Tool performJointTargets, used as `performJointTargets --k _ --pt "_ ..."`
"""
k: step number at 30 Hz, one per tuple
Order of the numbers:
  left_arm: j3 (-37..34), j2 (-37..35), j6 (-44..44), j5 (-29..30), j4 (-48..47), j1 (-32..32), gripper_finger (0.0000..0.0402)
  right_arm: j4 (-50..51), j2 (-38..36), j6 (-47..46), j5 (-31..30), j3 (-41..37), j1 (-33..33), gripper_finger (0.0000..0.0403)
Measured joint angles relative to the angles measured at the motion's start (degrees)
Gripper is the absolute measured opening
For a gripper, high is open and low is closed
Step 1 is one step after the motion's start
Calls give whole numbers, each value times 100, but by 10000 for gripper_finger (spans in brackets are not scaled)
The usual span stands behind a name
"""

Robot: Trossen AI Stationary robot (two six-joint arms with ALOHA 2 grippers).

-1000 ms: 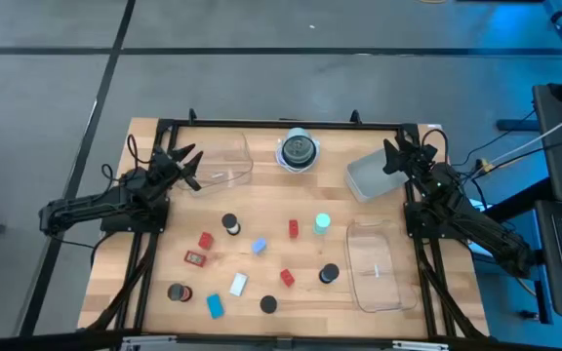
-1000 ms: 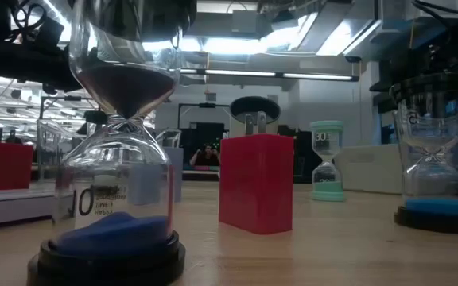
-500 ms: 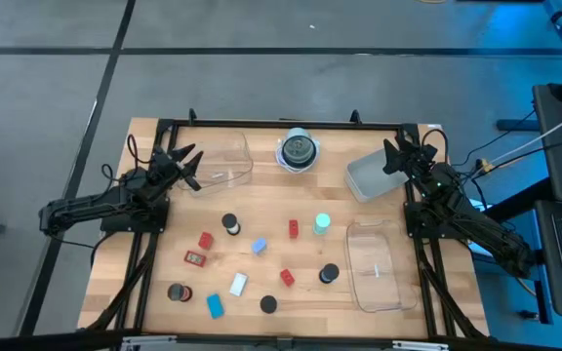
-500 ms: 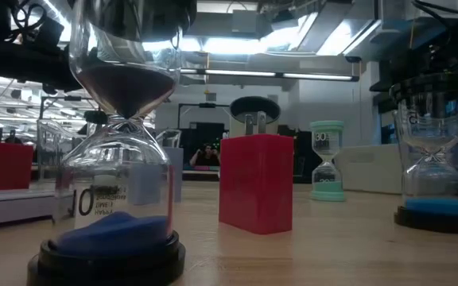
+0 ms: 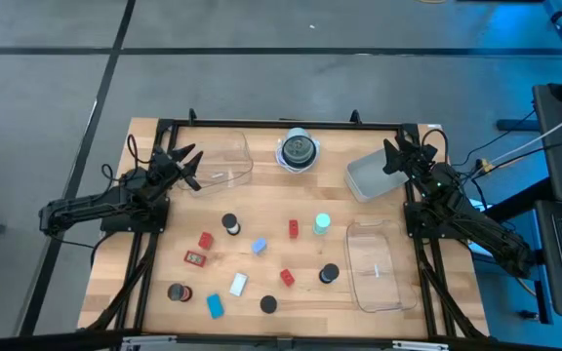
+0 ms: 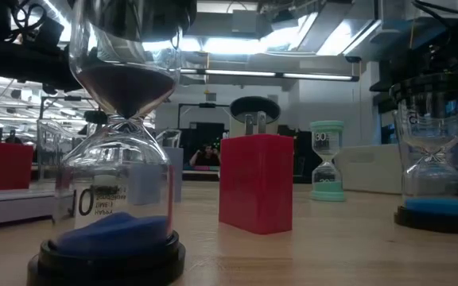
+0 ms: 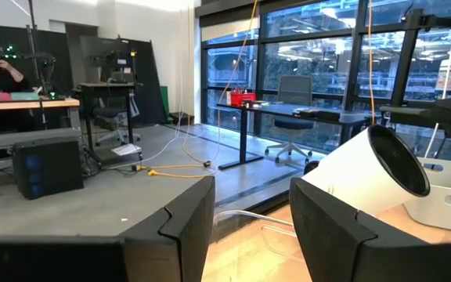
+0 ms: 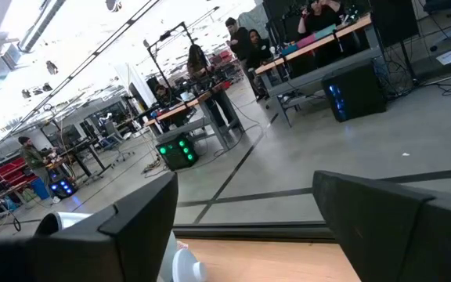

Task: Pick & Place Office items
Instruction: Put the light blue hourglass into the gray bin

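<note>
The light wooden table [image 5: 291, 292] carries everything, and I have not started any pick. Two clear plastic trays lie on it: one long tray [image 5: 373, 263] at the near right and one tray [image 5: 225, 161] at the far left, both with nothing in them as far as I see. A white box [image 5: 364, 177] lies tilted at the far right.

My left hand [image 5: 185, 161] waits at the far left edge, just beside the far-left tray, its fingers apart. My right hand [image 5: 394, 156] waits at the far right, beside the white box, fingers also apart.

The small office items are scattered in the middle and near part of the table: a teal cylinder [image 5: 322, 224], a red block [image 5: 293, 228], a black round disc [image 5: 231, 223], a blue block [image 5: 215, 306], a white block [image 5: 238, 284], a red-framed tag [image 5: 195, 258].

I judge the next move is to reach one hand down to the closest piece.

Neither wrist view shows any of the small office items, and in the low view the pieces partly hide each other.
</note>
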State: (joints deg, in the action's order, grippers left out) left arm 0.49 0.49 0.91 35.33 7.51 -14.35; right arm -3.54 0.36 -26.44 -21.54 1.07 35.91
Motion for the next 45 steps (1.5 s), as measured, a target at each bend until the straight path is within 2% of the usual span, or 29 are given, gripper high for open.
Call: performJointTargets --k 15,23,27,36,39,45 --pt "0 -2 -13 261 0 -1 162 -84 -2 -10 0 1 1 300" --pt "1 0 9 223 29 -1 163 -74 -2 -658 20 1 -1 300" --pt "1 -1 574 217 203 -2 162 -73 0 -761 11 1 -1 300" --pt "0 0 2449 212 813 0 162 -115 -2 -827 -40 -1 -1 300" --pt "0 0 2685 216 963 -2 163 -192 0 -818 285 -1 -1 300" --pt "0 0 2687 258 1032 -2 162 -865 -2 -422 1490 -1 -1 301"
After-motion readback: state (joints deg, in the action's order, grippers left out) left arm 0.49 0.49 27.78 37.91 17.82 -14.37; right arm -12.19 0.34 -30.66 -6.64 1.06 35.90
